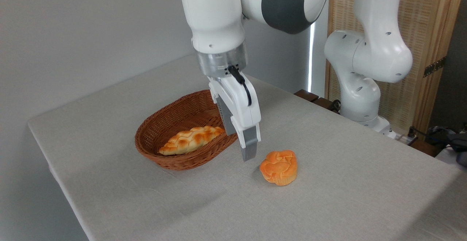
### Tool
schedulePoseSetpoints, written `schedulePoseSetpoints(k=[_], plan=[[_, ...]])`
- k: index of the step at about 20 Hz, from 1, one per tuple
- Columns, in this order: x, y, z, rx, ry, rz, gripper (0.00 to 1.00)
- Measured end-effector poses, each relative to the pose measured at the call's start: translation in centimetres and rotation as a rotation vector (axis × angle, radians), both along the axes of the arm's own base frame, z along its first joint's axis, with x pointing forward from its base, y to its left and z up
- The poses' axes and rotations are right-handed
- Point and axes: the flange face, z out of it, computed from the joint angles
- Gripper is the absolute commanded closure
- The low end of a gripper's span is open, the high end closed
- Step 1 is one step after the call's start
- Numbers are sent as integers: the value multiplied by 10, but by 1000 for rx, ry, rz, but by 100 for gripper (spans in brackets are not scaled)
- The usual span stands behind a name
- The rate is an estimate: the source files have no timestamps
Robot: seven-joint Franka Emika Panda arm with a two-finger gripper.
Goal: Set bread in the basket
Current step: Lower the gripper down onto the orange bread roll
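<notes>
bun (278, 167): sits on the table (328, 182), just right of the basket and outside it. Upright, knotted top facing up, nothing touching it as far as I can see.

basket (153, 138): on the table, left of the bun. There's a braided loaf (190, 140) lying in it already, toward the front, but that's not the piece the task is about, so it doesn't count.

tool (249, 153): hangs off the arm between the basket and the bun, tip near the bun's left side and a bit above the table. Seen side-on, but both fingers show. The fingers are spread, not pressed together. Pretty sure it's carrying nothing, since the bun is free on the cloth.

done so far: nothing that counts, imo. The bun isn't grabbed and isn't lifted.

left to do: basically everything. Get the tool over the bun, close on it, lift, carry it left over the rim, let go.

room in the basket: looks fine, there's open wicker behind and to the right of the loaf.

watch out for: the bun looks soft and lumpy, so my guess is a hard squeeze could squash it.
</notes>
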Motion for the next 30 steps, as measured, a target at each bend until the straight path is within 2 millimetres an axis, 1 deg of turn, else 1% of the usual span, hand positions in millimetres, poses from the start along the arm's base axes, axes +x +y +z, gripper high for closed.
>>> schedulePoseSetpoints(k=[3,7,10,12,15,19,24,30], plan=[[-4,-1,-16,-3,19,-27,0],[-8,0,-30,-5,29,-98,0],[-13,4,-49,34,44,-169,0],[-18,4,-62,38,58,-182,0],[-25,3,-75,34,79,-190,0],[-30,3,-81,35,94,-196,0],[-34,8,-86,95,115,-228,0],[-41,7,-100,92,147,-233,0]])
